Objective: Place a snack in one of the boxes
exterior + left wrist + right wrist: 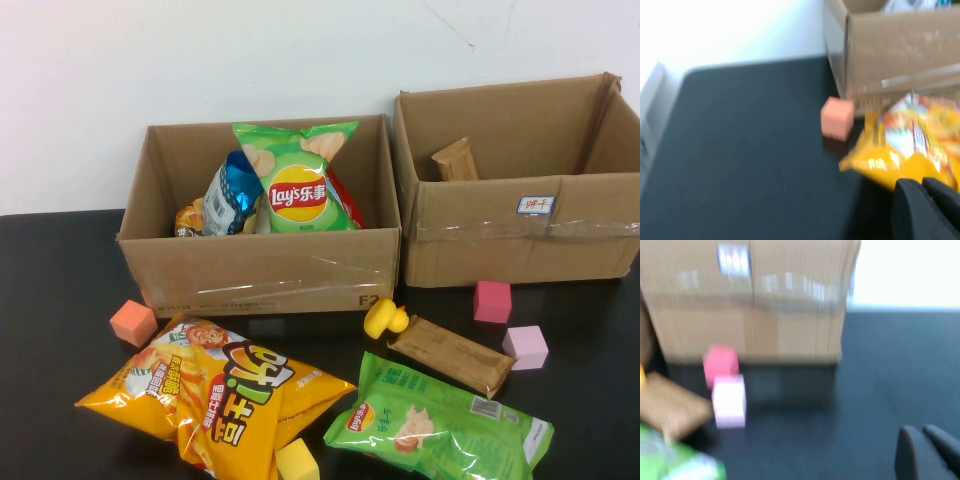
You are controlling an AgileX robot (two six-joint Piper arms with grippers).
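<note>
1. Boxes: left box point(262, 270) sits mid-counter at the back, right box point(520, 240) just beside it on the robot's right; the right one carries a small white label point(535, 205). Both open on top, tape across the fronts.
2. Left box already holds several snacks: a green Lay's bag point(297, 180) standing up, a blue bag point(228, 197) next to it, more packets partly hidden behind. Right box holds one brown bar point(455, 158) leaning in its back-left corner.
3. Snacks not yet boxed, all lying on the counter point(60, 300) in front of the boxes: orange chip bag point(215, 392) before the left box, green bag point(440, 428) to its right, brown wrapped bar point(450, 353) between the green bag and the right box.
4. Clutter, not snacks: orange cube point(132, 322), yellow duck point(385, 319) touching the brown bar's end, pink cube point(492, 301), pale pink cube point(525, 346), yellow cube point(297, 461) at the near edge.
5. Left pincer point(925, 210): clenched, empty, well above the counter just beside the orange bag's corner, per its wrist view. Outside the high view.
6. Right pincer point(927, 452): clenched, empty, over bare counter well apart from the pink cubes and the right box. Also outside the high view.
7. Status, my read: nothing is gripped, so this cycle's pick hasn't started. Left to do: open a pincer, grab one loose snack, lift, drop in either box. Orange bag is nearest the left arm, so it looks the likely pick.
</note>
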